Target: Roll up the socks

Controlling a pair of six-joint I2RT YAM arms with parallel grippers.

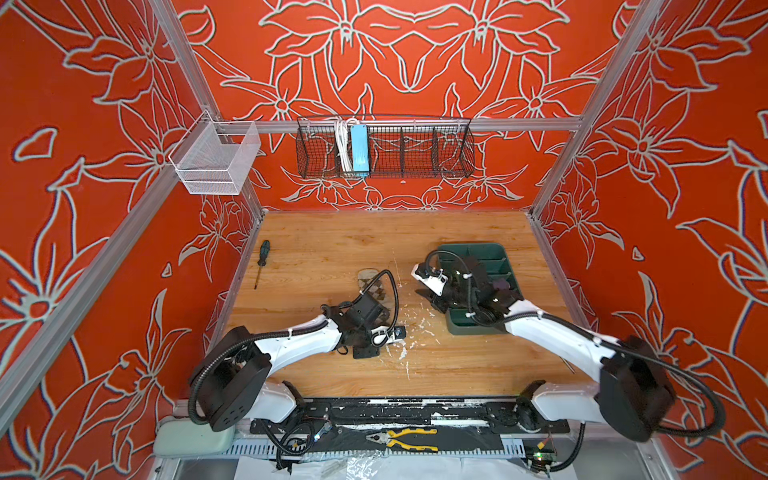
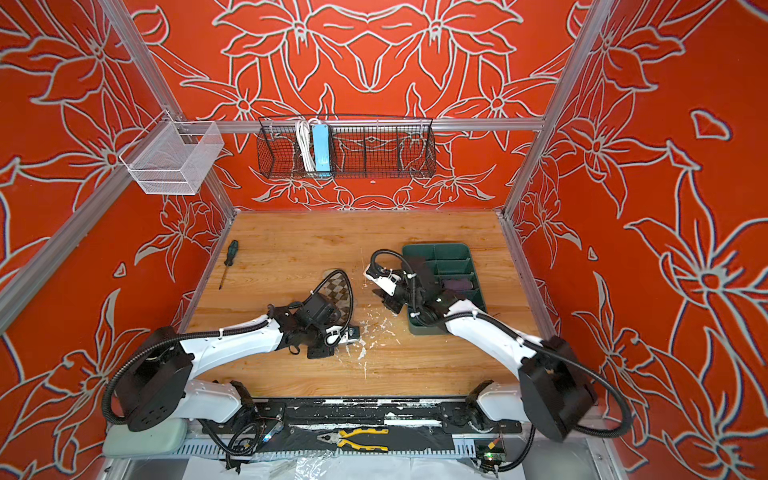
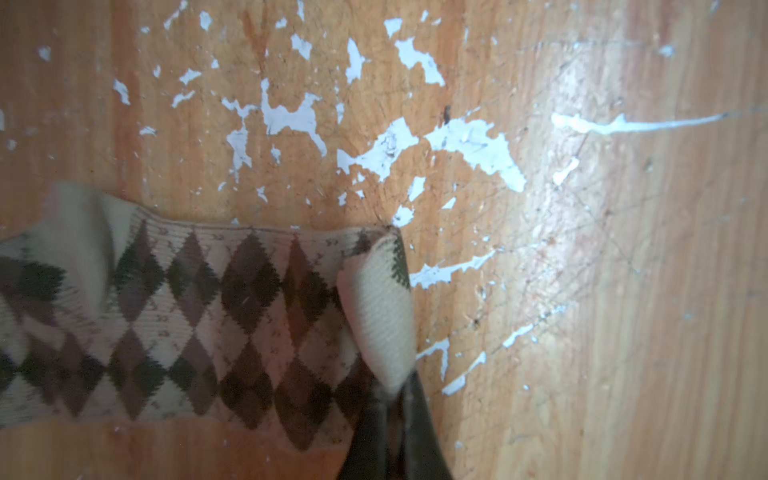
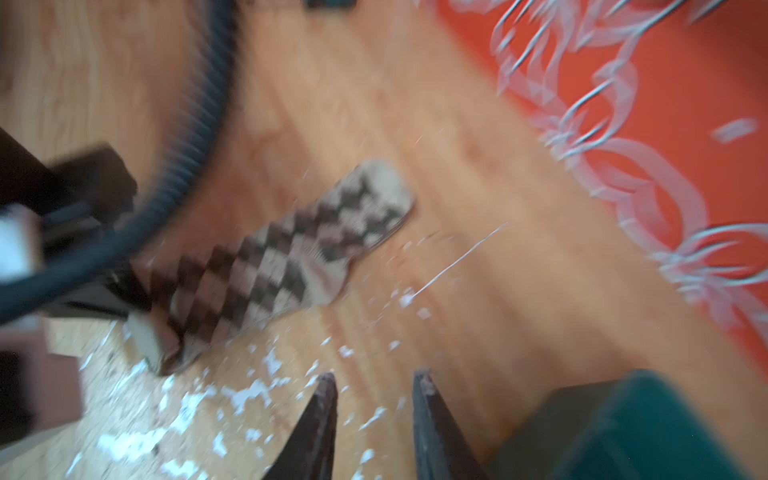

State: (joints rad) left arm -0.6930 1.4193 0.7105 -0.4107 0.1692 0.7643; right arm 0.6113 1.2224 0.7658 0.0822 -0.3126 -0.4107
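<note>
The beige argyle sock (image 3: 208, 311) lies flat on the wooden table, its toe (image 1: 368, 275) pointing away from the arms. My left gripper (image 3: 392, 395) is shut on the sock's cuff end, and a beige fold of cuff (image 3: 382, 316) stands up from its fingers. The right wrist view shows the same sock (image 4: 291, 257), blurred. My right gripper (image 4: 374, 378) hovers open over bare table beside the green tray (image 4: 623, 424), with nothing between its fingers. A purple sock (image 2: 459, 286) lies in one compartment of that tray.
The green divided tray (image 1: 473, 330) stands on the right, partly under the right arm. A screwdriver (image 1: 262, 262) lies at the table's left edge. White chipped patches (image 1: 415, 328) mark the wood between the grippers. Pliers (image 1: 407, 438) rest on the front rail.
</note>
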